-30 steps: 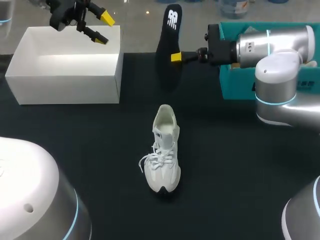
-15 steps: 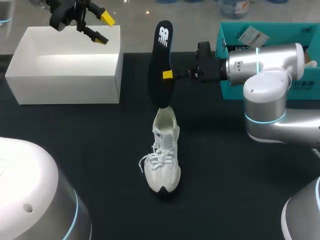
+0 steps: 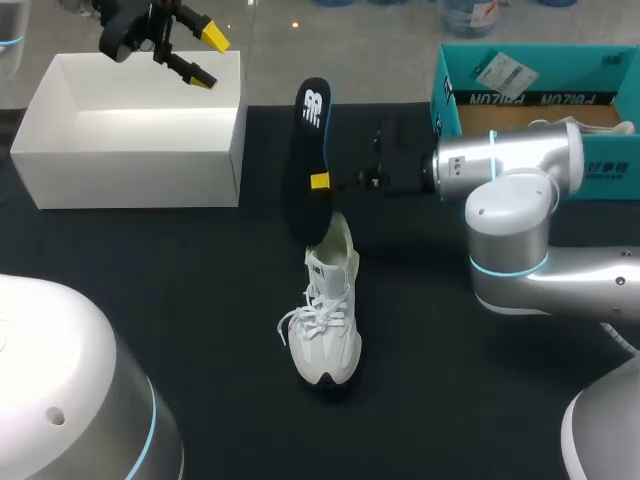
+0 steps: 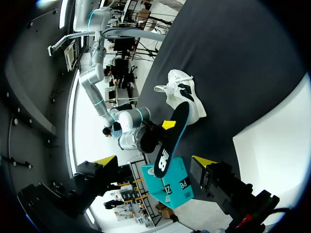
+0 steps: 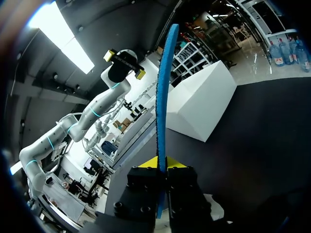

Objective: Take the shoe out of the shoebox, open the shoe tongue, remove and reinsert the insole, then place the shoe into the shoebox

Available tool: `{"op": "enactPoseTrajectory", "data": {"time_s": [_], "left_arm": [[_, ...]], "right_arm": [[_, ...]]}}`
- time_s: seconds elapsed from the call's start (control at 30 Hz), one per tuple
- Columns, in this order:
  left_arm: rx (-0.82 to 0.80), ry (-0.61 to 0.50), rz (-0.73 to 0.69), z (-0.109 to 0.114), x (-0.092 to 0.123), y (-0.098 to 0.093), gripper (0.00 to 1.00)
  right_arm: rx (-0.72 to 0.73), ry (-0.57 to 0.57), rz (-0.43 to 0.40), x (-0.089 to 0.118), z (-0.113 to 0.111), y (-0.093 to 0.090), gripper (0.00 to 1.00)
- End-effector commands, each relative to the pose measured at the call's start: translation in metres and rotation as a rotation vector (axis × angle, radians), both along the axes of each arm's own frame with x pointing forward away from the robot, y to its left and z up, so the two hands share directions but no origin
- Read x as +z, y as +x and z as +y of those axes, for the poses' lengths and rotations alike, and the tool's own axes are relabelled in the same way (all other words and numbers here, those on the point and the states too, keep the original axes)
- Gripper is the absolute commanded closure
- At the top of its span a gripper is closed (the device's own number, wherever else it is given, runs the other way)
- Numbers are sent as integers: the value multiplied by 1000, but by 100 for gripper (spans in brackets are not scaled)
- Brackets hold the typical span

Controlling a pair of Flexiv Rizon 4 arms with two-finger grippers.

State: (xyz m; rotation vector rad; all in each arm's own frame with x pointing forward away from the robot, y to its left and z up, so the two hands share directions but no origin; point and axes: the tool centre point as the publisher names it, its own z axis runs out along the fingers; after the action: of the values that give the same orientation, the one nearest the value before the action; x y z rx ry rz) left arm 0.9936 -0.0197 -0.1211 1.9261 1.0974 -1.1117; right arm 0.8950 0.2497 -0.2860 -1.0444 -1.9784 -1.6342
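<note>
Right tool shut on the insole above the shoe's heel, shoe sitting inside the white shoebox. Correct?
No: the shoe is not inside the white shoebox; it stands on the black table outside it, per the head view. The right tool is shut on the insole above the shoe's heel.

**Concealed and cut-off parts around the held insole**

In the head view, the lower end of the black foam insole meets the heel of the white lace-up sneaker. Whether it is inside the opening or only against it cannot be told. One finger of the right gripper is concealed behind the insole. The left arm is cut off by the upper edge. In the right wrist view, the sneaker is almost wholly hidden under the gripper.
</note>
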Motion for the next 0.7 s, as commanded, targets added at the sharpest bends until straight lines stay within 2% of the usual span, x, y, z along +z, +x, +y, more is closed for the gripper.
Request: {"op": "enactPoseTrajectory", "data": {"time_s": [0.03,0.4,0.7], "left_arm": [[-3,3,0,1,0,1,0],[-3,3,0,1,0,1,0],[-3,3,0,1,0,1,0]], "right_arm": [[-9,-4,12,-8,6,-6,100],[-33,-16,37,-15,0,-17,100],[-38,-53,-30,7,-7,-7,100]]}}
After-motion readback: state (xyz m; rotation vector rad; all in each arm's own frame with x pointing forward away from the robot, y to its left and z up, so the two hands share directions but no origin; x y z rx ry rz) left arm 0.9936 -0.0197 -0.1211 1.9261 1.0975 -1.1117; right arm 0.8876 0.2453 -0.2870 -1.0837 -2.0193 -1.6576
